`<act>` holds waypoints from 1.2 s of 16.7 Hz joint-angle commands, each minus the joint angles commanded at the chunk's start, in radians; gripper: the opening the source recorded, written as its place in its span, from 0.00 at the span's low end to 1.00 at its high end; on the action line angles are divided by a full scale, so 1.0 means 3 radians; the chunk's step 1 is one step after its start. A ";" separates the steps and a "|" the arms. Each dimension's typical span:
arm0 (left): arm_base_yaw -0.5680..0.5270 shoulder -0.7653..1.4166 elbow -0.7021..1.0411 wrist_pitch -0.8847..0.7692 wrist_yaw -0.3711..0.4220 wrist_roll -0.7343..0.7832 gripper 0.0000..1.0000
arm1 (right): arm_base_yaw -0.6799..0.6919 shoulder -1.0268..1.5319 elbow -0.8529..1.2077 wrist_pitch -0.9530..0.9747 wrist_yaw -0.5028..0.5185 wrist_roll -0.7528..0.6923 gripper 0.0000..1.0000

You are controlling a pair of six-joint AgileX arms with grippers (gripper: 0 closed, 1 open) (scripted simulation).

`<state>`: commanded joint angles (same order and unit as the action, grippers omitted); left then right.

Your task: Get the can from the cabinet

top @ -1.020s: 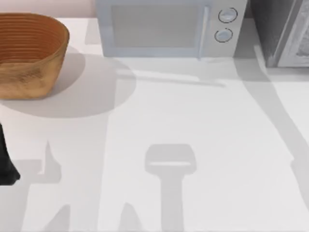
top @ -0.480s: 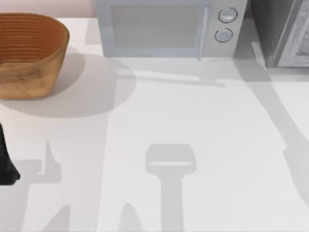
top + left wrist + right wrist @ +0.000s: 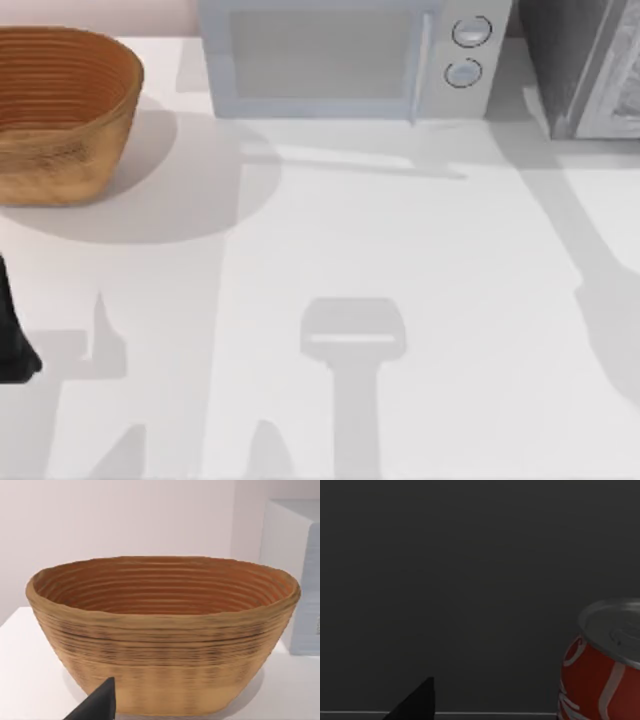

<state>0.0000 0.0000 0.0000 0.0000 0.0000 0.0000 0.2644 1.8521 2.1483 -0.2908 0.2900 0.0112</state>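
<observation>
Ahead of right gripper, offset to one side: red aluminium drink can (image 3: 602, 665), upright inside dark grey cabinet (image 3: 470, 580). Right gripper opening cannot be told. Judgement: can light, thin-walled, smooth, dents easily. Grasp mid-body, moderate force.
</observation>
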 joint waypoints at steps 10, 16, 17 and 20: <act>0.0000 0.0000 0.0000 0.0000 0.0000 0.0000 1.00 | 0.0000 0.0000 0.0000 0.0000 0.0000 0.0000 0.32; 0.0000 0.0000 0.0000 0.0000 0.0000 0.0000 1.00 | 0.0000 0.0000 0.0000 0.0000 0.0000 0.0000 0.00; 0.0000 0.0000 0.0000 0.0000 0.0000 0.0000 1.00 | 0.0000 0.0000 0.0000 0.0000 0.0000 0.0000 0.00; 0.0000 0.0000 0.0000 0.0000 0.0000 0.0000 1.00 | 0.0000 0.0000 0.0000 0.0000 0.0000 0.0000 0.00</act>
<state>0.0000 0.0000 0.0000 0.0000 0.0000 0.0000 0.2644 1.8521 2.1483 -0.2908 0.2900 0.0112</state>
